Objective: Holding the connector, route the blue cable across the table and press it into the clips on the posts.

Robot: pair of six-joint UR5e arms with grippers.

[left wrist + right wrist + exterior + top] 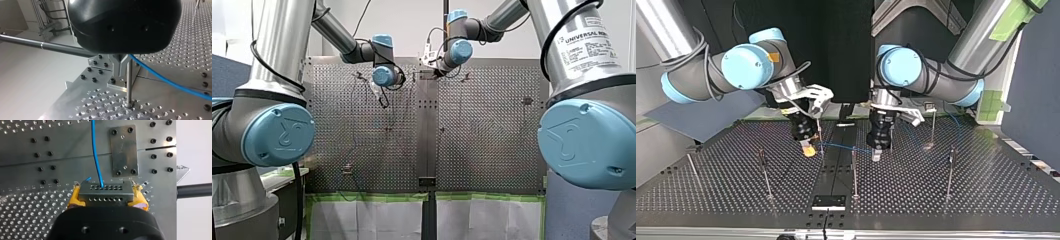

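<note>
cable (96, 157) leaves the connector (105, 192) clamped in my right hand (107, 195); whether my left hand (121, 66) is closed i cannot tell (post (129, 82) just beside it), so pulling may snag there.

My left gripper (120, 73): black housing bulked large, hung low over perforated table (175, 62). Thin metal post (129, 85) stood upright just beside gripper, foot seated in table hole. Blue cable (170, 81) came out from under housing near post top, slanted down and away across table on post's side. Could not tell whether cable touched post. Black screw heads (94, 79) dotted plain plate around gripper. Dark rod (50, 46) crossed beyond table edge.
</note>
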